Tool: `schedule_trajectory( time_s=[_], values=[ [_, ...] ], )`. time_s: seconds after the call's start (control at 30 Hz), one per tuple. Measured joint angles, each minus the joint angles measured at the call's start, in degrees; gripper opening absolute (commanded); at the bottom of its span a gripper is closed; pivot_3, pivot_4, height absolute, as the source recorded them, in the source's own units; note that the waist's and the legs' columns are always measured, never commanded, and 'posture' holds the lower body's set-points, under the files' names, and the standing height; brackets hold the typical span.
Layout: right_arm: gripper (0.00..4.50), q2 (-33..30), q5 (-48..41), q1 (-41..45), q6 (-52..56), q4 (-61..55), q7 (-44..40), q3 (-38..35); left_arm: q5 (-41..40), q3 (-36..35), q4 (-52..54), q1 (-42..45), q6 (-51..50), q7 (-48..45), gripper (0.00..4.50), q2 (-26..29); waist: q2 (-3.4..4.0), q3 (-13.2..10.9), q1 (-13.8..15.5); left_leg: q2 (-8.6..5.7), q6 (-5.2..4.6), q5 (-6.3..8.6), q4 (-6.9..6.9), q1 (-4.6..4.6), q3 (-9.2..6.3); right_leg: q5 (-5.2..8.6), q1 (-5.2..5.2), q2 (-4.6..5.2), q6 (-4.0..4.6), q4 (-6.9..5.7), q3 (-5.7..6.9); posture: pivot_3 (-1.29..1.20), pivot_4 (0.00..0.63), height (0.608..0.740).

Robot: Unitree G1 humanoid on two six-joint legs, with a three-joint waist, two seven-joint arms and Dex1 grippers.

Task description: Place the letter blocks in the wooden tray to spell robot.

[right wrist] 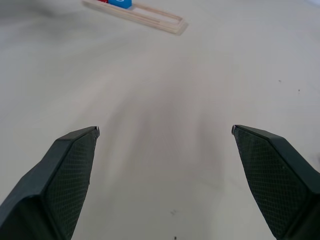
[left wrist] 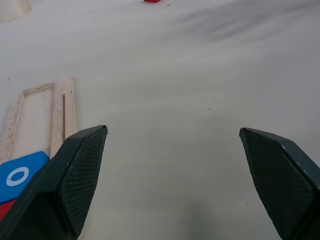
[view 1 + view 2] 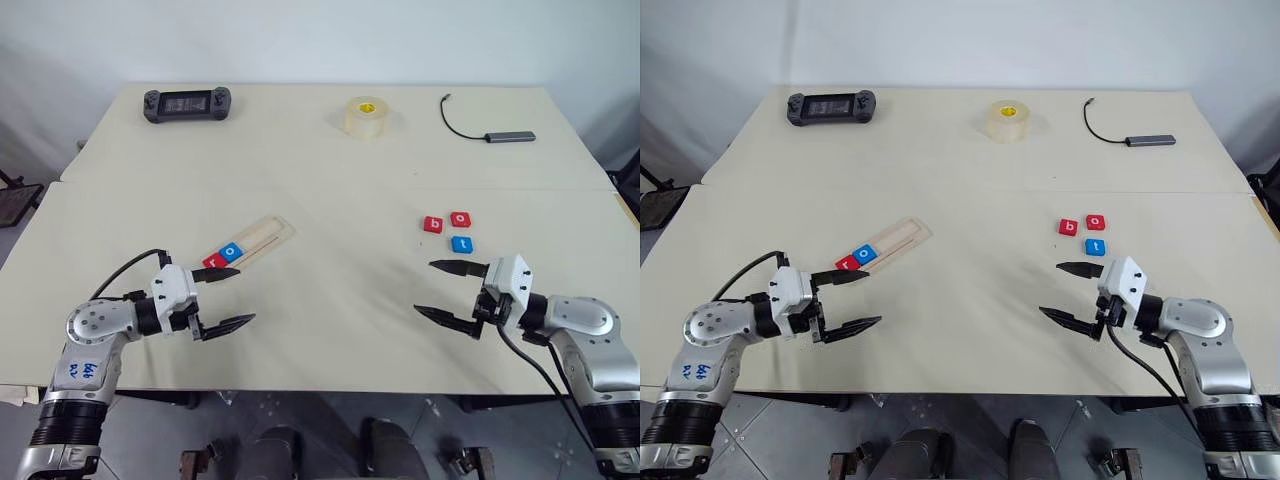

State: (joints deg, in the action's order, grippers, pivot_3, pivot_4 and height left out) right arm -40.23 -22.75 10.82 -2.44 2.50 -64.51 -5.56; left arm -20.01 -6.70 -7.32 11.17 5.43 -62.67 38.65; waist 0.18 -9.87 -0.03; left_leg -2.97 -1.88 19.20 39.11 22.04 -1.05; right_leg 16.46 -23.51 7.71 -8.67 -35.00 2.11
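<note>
Hands low over the counter (image 3: 330, 300), both with fingers spread wide and empty: left hand (image 3: 222, 299) just beside the near end of the wooden tray (image 3: 262, 236), right hand (image 3: 447, 292) near three loose letter blocks. Tray slot holds a red block (image 3: 213, 262) and a blue "o" (image 3: 231, 252). Loose blocks: red "b" (image 3: 433, 224), red "o" (image 3: 460, 218), blue "t" (image 3: 461, 244).

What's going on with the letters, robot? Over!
Left gripper and right gripper both open, empty. Wooden tray holds red r, blue o. Loose blocks b, o, t wait by right gripper. Path clear.
</note>
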Motion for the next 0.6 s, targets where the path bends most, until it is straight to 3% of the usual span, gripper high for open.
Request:
schedule_trajectory(
  time_s=[0.2, 0.6],
  values=[
    [4.45, 1.23, 0.06, 0.08, -1.27, 0.57, -0.06, 0.08, -0.07, -1.51, 0.51, -0.93, -0.14, 5.01, 4.5, -2.26, 0.0, 0.0, 0.03, 0.0, 0.0, 0.0, 0.01, 0.0, -0.01, 0.0, 0.0, 0.0, 0.0, -0.01, 0.0, 0.0, 0.15, 0.74],
    [4.45, 9.54, -4.5, 5.13, 4.76, -13.48, 0.79, 7.35, -5.57, -17.13, 8.76, -19.72, -5.8, 19.42, 4.5, -7.62, -0.01, -0.01, 0.28, 0.15, 0.12, 0.08, 0.03, -0.01, -0.06, 0.02, 0.01, -0.03, 0.08, 0.07, 0.06, 0.0, 0.15, 0.74]
  ],
)
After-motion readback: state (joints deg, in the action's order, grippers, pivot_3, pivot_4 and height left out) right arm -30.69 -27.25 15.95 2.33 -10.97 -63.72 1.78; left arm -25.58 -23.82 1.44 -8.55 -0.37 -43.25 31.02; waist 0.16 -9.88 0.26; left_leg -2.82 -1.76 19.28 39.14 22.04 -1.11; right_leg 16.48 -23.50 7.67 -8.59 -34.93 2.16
